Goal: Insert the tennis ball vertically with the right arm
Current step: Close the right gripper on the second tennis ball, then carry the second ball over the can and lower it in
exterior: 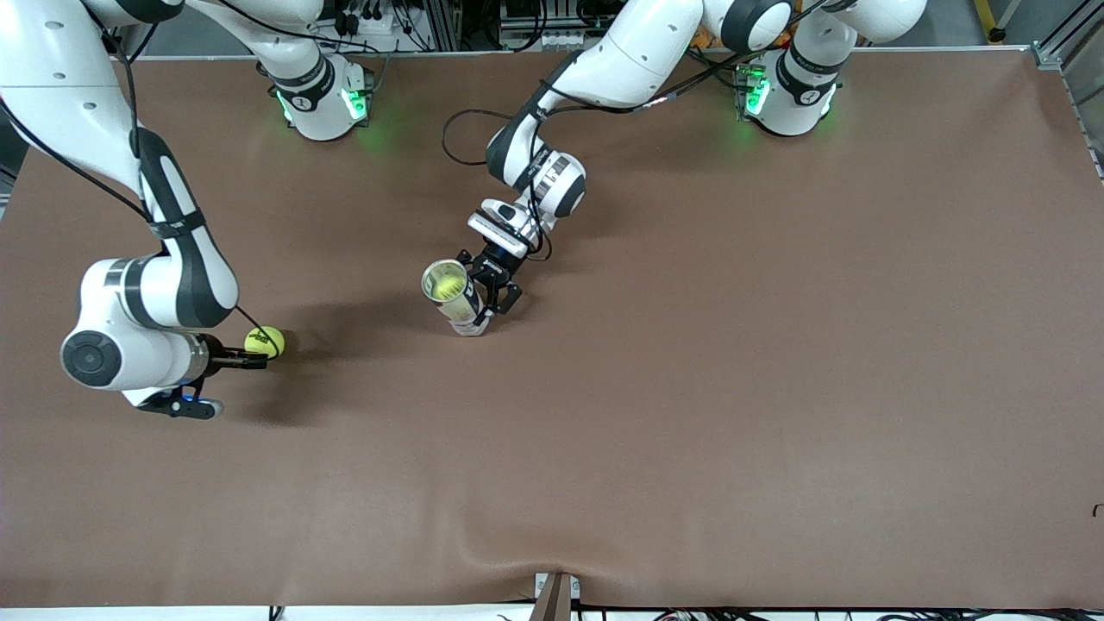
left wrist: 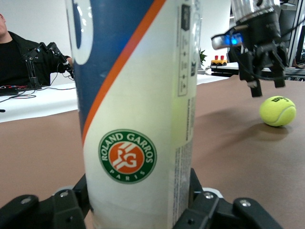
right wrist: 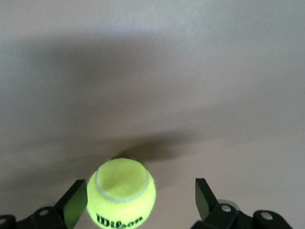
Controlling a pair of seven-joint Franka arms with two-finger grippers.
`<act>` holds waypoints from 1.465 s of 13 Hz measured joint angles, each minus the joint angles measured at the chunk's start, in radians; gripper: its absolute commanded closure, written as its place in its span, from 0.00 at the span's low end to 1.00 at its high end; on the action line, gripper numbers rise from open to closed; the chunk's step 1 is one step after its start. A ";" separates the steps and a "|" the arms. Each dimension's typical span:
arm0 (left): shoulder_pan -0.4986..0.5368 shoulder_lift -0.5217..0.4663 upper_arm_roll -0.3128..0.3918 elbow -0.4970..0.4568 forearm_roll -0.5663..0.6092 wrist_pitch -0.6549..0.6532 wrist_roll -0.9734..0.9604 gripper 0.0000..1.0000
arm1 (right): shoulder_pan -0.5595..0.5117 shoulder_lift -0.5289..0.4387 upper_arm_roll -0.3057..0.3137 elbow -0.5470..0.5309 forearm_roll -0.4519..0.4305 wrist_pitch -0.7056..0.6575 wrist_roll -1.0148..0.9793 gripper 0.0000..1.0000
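Tennis ball (exterior: 264,341): yellow-green, black Wilson lettering, lying on the brown table (exterior: 776,388) toward the right arm's end, well apart from the can. Seen in the right wrist view (right wrist: 121,193) it appears between the spread fingers (right wrist: 75,202), nearer to one of them than to the second.

Right gripper (exterior: 250,355): above the ball, fingers open, nothing clamped. The left wrist view shows this gripper (left wrist: 267,83) standing over the ball (left wrist: 278,110), which rests on the table.

Ball can (exterior: 454,297): a tall tube, white and blue with an orange stripe and a Roland Garros badge (left wrist: 138,114), upright near mid-table, mouth up (a second yellow ball (exterior: 447,285) shows inside it).

Left gripper (exterior: 492,289): at the can's side, fingers closed on its lower wall, holding it upright.

Table: plain brown surface; the ball lies slightly nearer to the front camera than the can.
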State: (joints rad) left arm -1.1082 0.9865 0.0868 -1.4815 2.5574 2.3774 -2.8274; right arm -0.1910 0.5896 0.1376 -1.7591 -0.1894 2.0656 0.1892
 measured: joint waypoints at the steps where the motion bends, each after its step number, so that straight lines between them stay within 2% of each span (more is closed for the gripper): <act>1: 0.004 0.000 -0.001 0.000 0.001 0.001 0.000 0.23 | 0.001 0.000 0.005 -0.016 0.000 0.011 0.000 0.00; 8: 0.013 0.000 -0.003 0.000 0.002 0.001 0.000 0.23 | 0.002 -0.001 0.019 -0.055 0.000 0.050 0.001 0.00; 10: 0.013 0.000 -0.003 0.000 0.002 0.001 0.000 0.23 | 0.002 -0.001 0.019 -0.083 0.000 0.071 0.001 0.61; 11: 0.013 0.000 -0.003 0.000 0.003 0.001 0.000 0.23 | 0.002 0.000 0.019 -0.089 0.000 0.072 0.001 0.84; 12: 0.013 0.000 -0.003 0.000 0.009 0.002 0.000 0.23 | 0.002 -0.001 0.019 -0.090 0.000 0.072 0.001 0.95; 13: 0.016 0.000 -0.003 0.000 0.023 0.002 0.001 0.23 | 0.002 -0.004 0.020 -0.087 0.000 0.072 0.001 1.00; 15: 0.032 0.000 -0.003 0.000 0.042 0.003 0.001 0.22 | 0.003 -0.011 0.031 -0.049 0.006 0.018 0.001 1.00; 17: 0.041 0.000 -0.005 0.000 0.043 0.003 0.001 0.22 | 0.020 -0.019 0.054 0.094 0.060 -0.184 0.032 1.00; 19: 0.041 0.000 -0.005 0.000 0.043 0.004 0.002 0.22 | 0.063 -0.041 0.060 0.249 0.158 -0.395 0.088 1.00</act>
State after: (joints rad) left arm -1.0677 0.9864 0.0816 -1.4819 2.6008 2.3811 -2.8257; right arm -0.1280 0.5486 0.1979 -1.5104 -0.0313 1.6705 0.2768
